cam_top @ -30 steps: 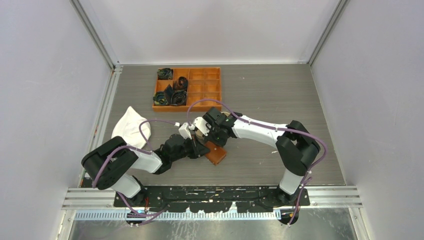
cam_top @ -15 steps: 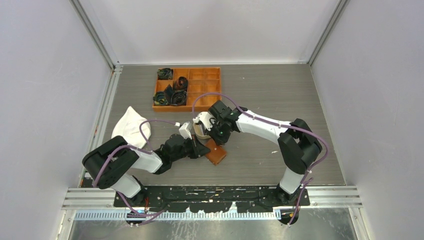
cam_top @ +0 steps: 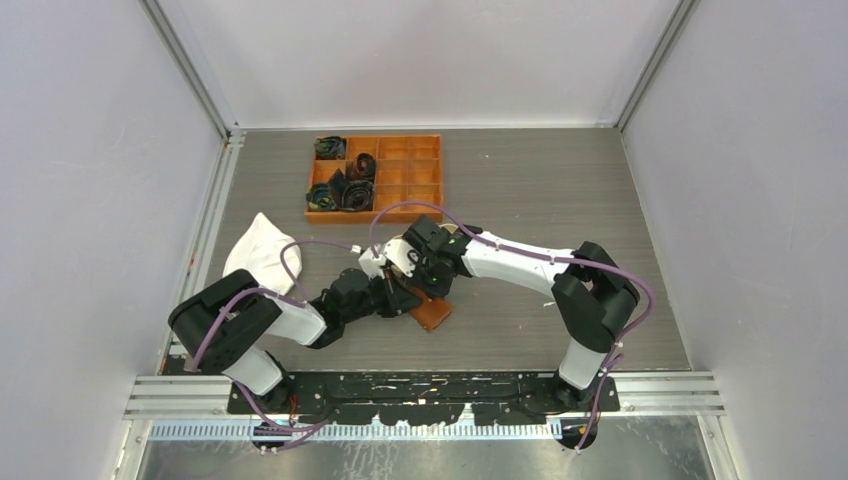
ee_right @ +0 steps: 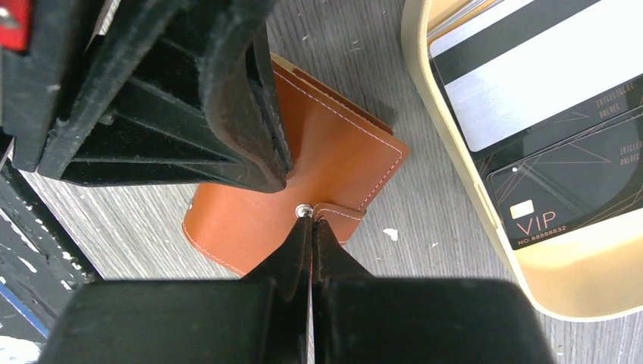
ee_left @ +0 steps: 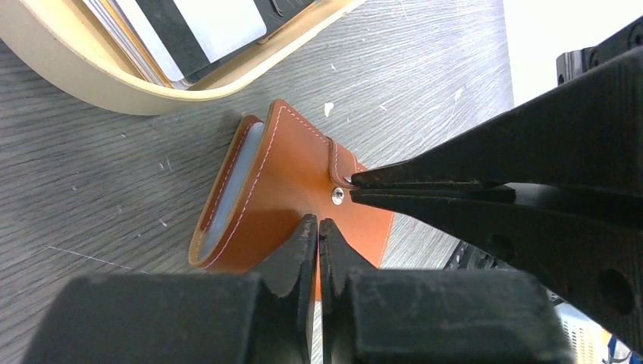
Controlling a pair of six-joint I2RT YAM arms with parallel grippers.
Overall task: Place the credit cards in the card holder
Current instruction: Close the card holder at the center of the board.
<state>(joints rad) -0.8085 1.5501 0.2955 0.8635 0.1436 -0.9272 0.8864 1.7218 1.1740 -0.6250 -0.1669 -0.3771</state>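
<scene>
While the card holder (cam_top: 433,312) lies folded shut on the grey table (cam_top: 560,200), your left arm (cam_top: 290,320) and right arm (cam_top: 520,258) meet over it, towards the near side. At the back stands an orange box (cam_top: 410,150) of compartments, some holding dark rolled items, and a white cloth (cam_top: 258,250) lies to the left. Just beside the card holder sits a beige tray (ee_right: 425,114), where the cards (ee_right: 531,83) lie stacked, silver-grey and black, none lifted. A pale edge shows inside the holder's fold, but whether that is a card cannot be told. Your left gripper (ee_left: 318,227) is clenched on nothing, its tips resting against the leather face. Your right gripper (ee_right: 311,227) is likewise closed tight, with its tips at the snap tab (ee_right: 341,214), hard by the metal stud (ee_right: 304,211). Whether they nip the tab's edge cannot be told. The step in hand looks like opening the holder. Next, you will likely need to pin the body down with the left while the right catches the tab and peels it off the stud. Do it gently, since the light leather could skid or flip.
</scene>
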